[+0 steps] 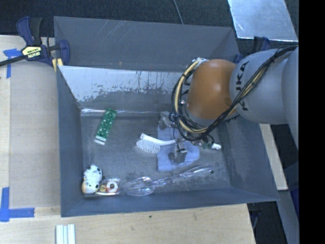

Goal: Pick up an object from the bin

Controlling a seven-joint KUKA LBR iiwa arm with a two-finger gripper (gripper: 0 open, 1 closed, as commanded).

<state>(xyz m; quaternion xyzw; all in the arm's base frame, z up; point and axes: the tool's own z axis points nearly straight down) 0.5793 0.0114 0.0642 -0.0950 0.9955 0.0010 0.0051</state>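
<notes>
My gripper point(177, 153) hangs low near the middle of the bin floor, right over a pale blue flat piece point(172, 161) that lies beneath it. A white brush point(149, 143) with a curved handle lies just left of the gripper, touching the blue piece's upper edge. In front of it, along the near wall, lies a clear plastic spoon point(152, 183). The orange cover hides most of the gripper, and nothing shows between its fingers.
A green packet point(105, 125) rests at the back left of the floor. A small white toy figure point(92, 179) and a round colourful piece point(109, 187) sit in the front left corner. The arm and its cables fill the bin's right side.
</notes>
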